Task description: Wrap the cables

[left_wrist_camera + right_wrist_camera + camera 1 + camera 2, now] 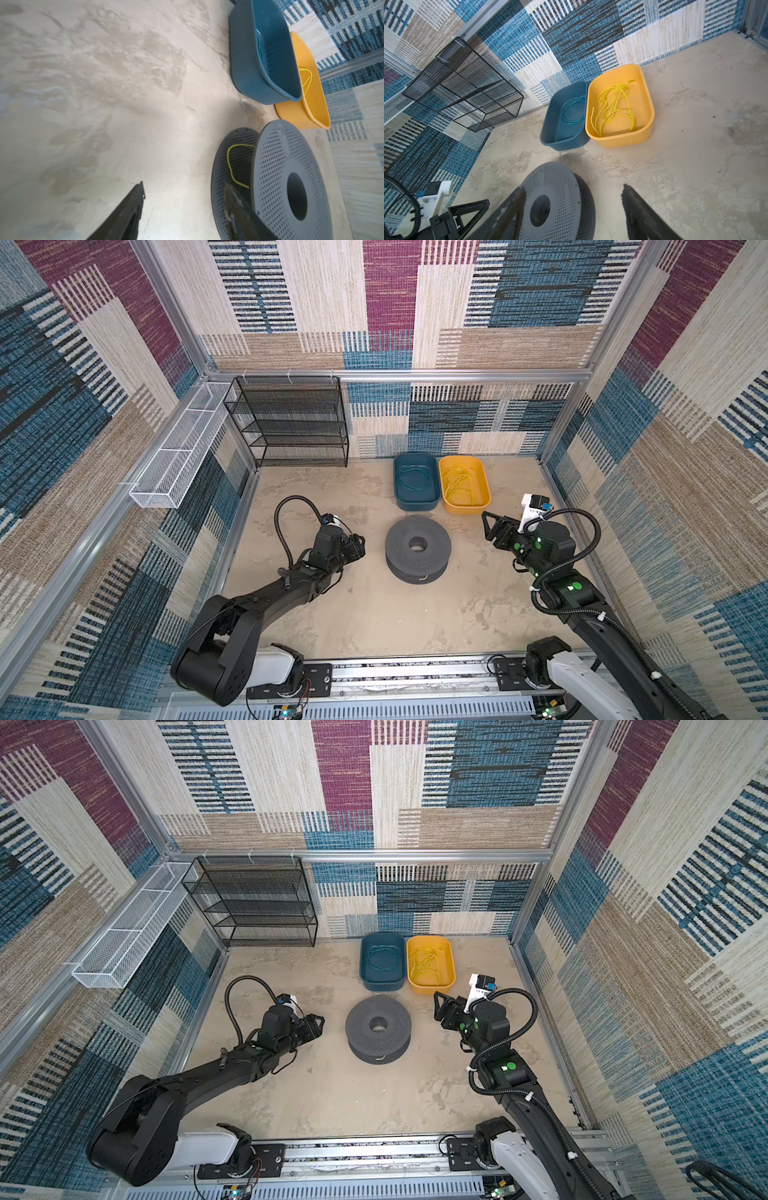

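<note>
My left arm (257, 605) comes off the front edge and lies low and stretched toward the middle of the tabletop, wrist rolled on its side. The left gripper (360, 546) points at the spool (397, 549) from its left, just beside it with a sliver of bare tabletop between them in both top views. From the left wrist camera its fingers (137, 195) stand well apart with nothing between them. One finger overlaps the spool's lower flange in that view, so I cannot tell contact from there.

The spool lies flat in the middle of the tabletop. One yellow cable (229, 164) loops out between its two flanges on the side facing my left gripper, and its tip (424, 578) shows at the front of the spool.

Behind the spool, toward the back edge, a blue bin (417, 504) and a yellow bin (465, 508) sit touching side by side. The blue one holds a coiled teal cord (572, 112). The other cables (613, 104) lie in a loose tangle in the yellow one (a proper bird's nest).

My right arm (582, 601) climbs from the front right corner along the right edge, elbow bent. The right gripper (490, 526) hangs above the tabletop, aimed left at the gap between spool and yellow bin, its jaws spread wide and empty.
</note>
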